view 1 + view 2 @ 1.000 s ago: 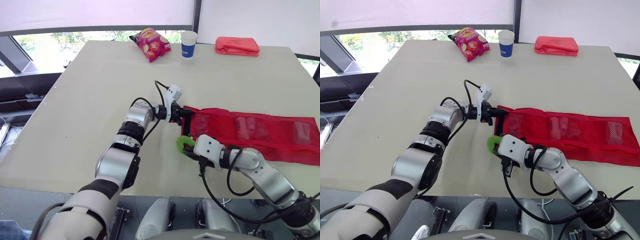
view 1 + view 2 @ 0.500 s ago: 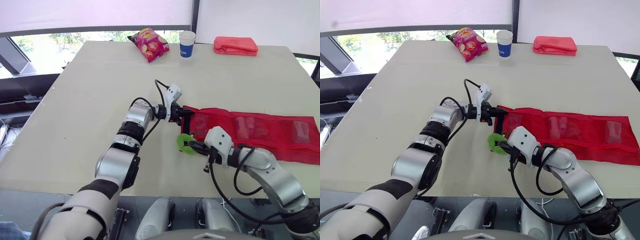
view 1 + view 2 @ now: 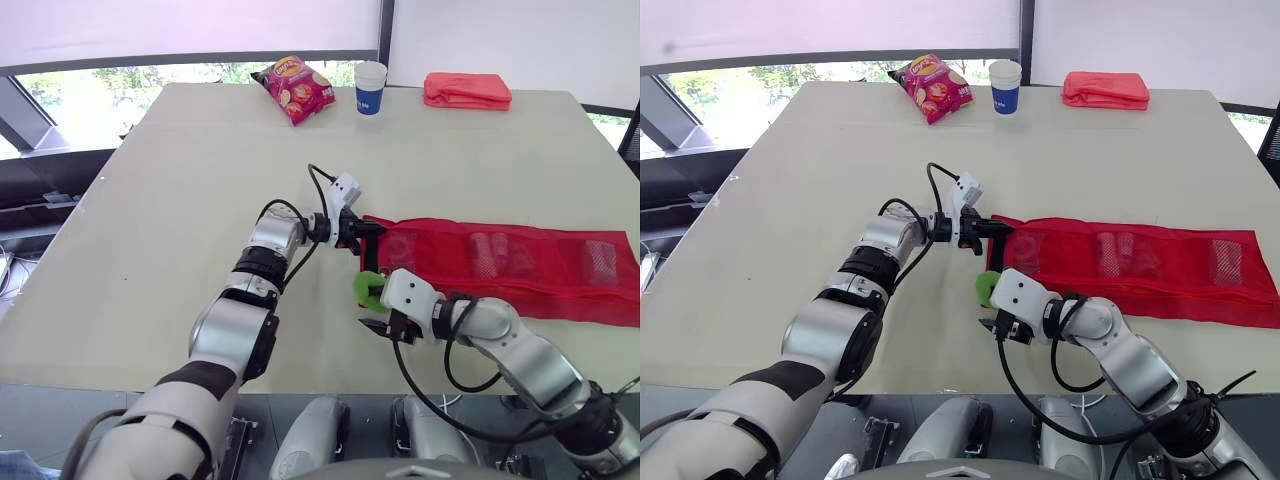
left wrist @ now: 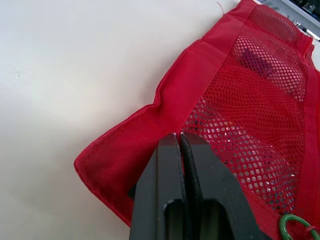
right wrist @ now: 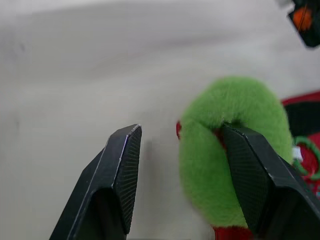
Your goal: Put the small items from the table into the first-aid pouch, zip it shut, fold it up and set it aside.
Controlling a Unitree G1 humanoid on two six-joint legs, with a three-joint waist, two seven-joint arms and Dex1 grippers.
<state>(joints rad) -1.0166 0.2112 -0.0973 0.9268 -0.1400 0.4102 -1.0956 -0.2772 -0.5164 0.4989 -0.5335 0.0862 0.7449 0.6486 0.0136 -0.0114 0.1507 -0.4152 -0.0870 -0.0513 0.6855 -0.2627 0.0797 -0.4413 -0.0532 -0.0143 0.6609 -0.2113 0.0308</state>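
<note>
Left pincer (image 4: 179, 137) is clamped on the left end of the red mesh pouch (image 3: 520, 262), forearm stretched low over the worktop (image 3: 170, 200). Right pincer (image 5: 182, 135) gapes beside the green fuzzy ring (image 5: 235, 145) at the pouch's near corner, with bare worktop leftward.

A beige table (image 3: 180, 170) stands by bright windows (image 3: 150, 76) with white blinds (image 3: 180, 25).
</note>
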